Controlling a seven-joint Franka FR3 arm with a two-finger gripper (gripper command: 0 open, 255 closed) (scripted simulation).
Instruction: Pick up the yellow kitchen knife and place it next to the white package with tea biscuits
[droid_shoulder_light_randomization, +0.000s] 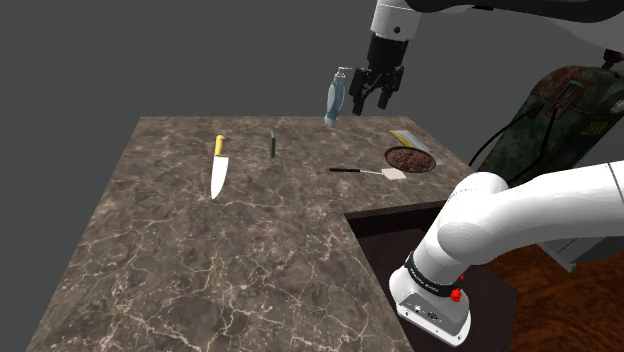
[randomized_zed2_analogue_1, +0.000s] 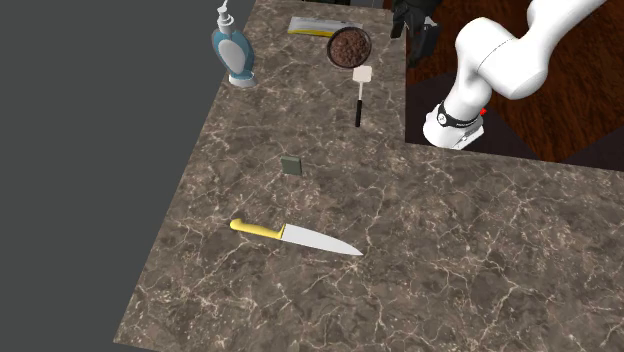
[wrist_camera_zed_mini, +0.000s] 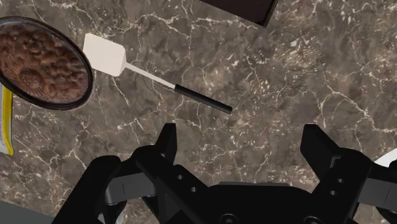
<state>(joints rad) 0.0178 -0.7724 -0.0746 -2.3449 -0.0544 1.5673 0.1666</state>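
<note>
The yellow-handled knife (droid_shoulder_light_randomization: 218, 168) lies on the veined brown table (droid_shoulder_light_randomization: 200, 270), far left. The tool (droid_shoulder_light_randomization: 370, 101) hangs far right, fingers apart, beside a blue bottle (droid_shoulder_light_randomization: 337, 97).

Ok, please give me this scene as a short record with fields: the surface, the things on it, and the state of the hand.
surface: brown marble counter
knife: yellow handle, lying flat, apart from the other things
package: yellow and white, flat, beside the dish
dish: round, chunky brown food inside
spatula: white blade, black handle, near the dish
bottle: blue and white, upright
hand: open, above the counter, holding nothing
</note>
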